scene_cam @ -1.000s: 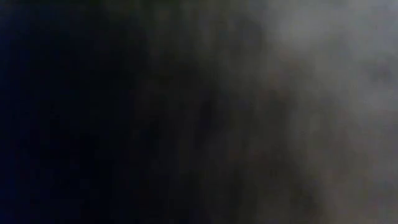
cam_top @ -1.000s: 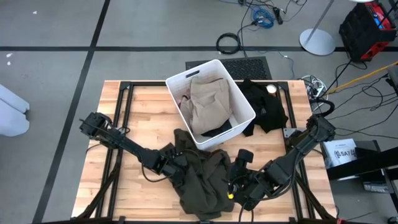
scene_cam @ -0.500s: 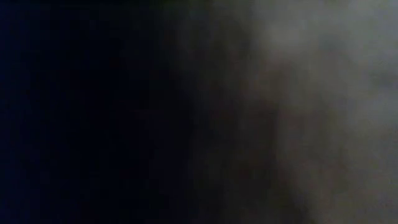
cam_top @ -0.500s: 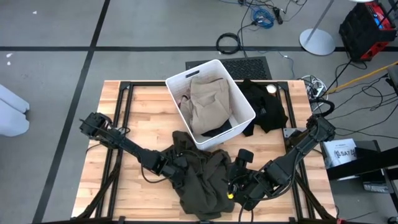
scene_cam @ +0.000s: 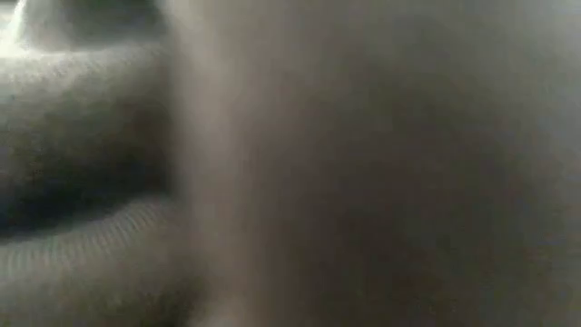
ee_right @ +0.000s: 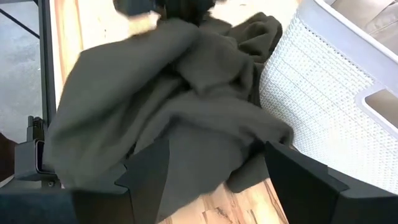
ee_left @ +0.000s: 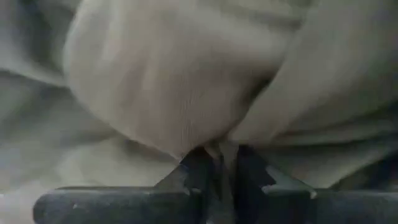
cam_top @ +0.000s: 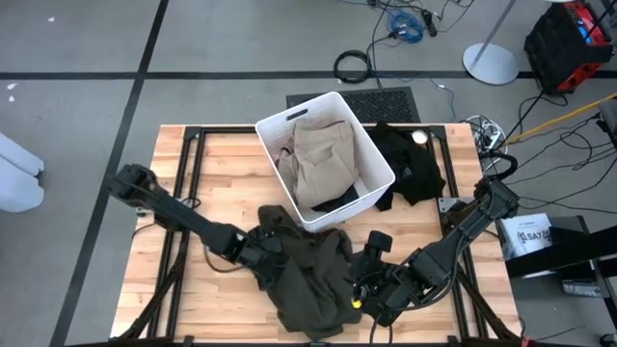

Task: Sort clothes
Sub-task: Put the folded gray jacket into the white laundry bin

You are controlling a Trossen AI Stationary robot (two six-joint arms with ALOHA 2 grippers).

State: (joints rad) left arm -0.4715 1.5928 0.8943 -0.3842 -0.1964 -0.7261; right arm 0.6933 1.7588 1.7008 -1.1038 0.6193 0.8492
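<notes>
That olive garment (cam_top: 310, 280) looks floppy and bulky; left pincer (ee_left: 219, 163) is pinched onto a fold, right pincer (ee_right: 211, 168) gaping empty.

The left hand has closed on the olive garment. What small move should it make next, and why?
Probably lift a little. The left hand pinches a fold of the olive garment, which lies heaped on the table against the white bin. Raising it would free it from the pile.
</notes>
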